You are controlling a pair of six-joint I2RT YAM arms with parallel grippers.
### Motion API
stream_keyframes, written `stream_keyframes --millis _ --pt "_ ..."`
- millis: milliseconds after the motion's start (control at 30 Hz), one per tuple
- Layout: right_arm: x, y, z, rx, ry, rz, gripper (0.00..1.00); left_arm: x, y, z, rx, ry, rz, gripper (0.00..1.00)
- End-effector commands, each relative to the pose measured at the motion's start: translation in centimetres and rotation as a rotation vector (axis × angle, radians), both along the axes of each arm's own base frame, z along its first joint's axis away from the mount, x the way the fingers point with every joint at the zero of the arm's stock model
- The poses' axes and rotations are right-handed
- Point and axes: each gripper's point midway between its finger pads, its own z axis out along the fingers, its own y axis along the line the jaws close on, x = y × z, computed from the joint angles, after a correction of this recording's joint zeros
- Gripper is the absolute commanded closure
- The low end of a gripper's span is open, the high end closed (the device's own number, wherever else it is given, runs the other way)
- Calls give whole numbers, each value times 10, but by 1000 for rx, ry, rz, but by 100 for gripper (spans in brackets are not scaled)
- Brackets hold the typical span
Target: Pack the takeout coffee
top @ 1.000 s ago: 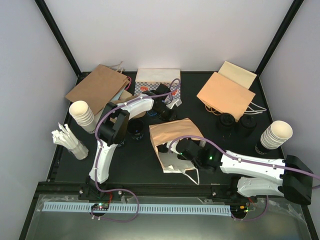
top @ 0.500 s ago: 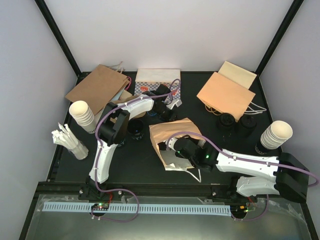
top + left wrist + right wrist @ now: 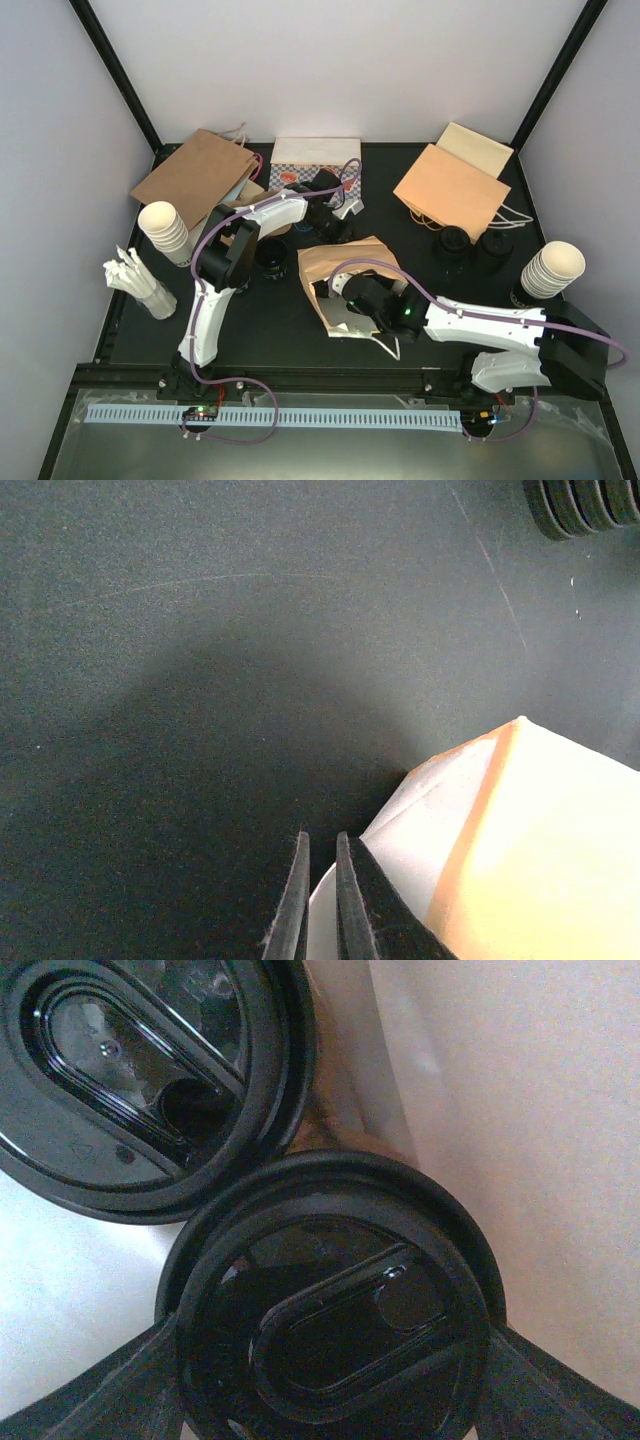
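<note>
An open brown paper bag [image 3: 350,262] lies on its side mid-table. My left gripper [image 3: 337,228] holds the bag's far rim; in the left wrist view its jaws [image 3: 320,836] are nearly closed on the bag's pale paper edge [image 3: 470,860]. My right gripper [image 3: 352,300] reaches into the bag's mouth, shut on a black-lidded coffee cup [image 3: 335,1330]. A second lidded cup [image 3: 140,1070] stands touching it inside the bag. Two more black-lidded cups [image 3: 452,243] [image 3: 492,246] stand at the right, and one [image 3: 271,258] stands by the left arm.
Flat paper bags lie at back left [image 3: 195,175] and back right [image 3: 450,188]. A patterned box [image 3: 315,158] sits at the back. Stacks of cream cups stand at left [image 3: 165,228] and right [image 3: 552,268]. White wrapped items [image 3: 140,285] lie at the left edge.
My right arm has barely moved, still holding the cup in the bag's mouth. The left gripper has stayed on the bag's rim.
</note>
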Motion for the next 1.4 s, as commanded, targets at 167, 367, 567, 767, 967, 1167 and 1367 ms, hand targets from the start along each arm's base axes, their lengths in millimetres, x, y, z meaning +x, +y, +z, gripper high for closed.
stream_keyframes --millis 167,367,567,767,967,1167,1367 --pt "-13 -17 -38 -221 120 67 46 -38 -14 -2 -25 91 -89 90" --pt "-24 -37 -52 -361 145 141 44 -38 -16 1 -31 89 -91 90" --pt "-20 -49 -64 -448 148 106 43 -40 -16 3 -32 89 -97 90" --pt "-21 -62 -70 -491 169 83 42 -44 -16 5 -33 87 -106 90" --pt "-24 -68 -79 -524 192 85 42 -45 -16 4 -32 90 -105 90" --pt "-29 -79 -83 -560 225 73 41 -45 -16 8 -35 83 -106 90" --pt "-34 -86 -86 -581 244 70 41 -46 -17 9 -37 84 -108 90"
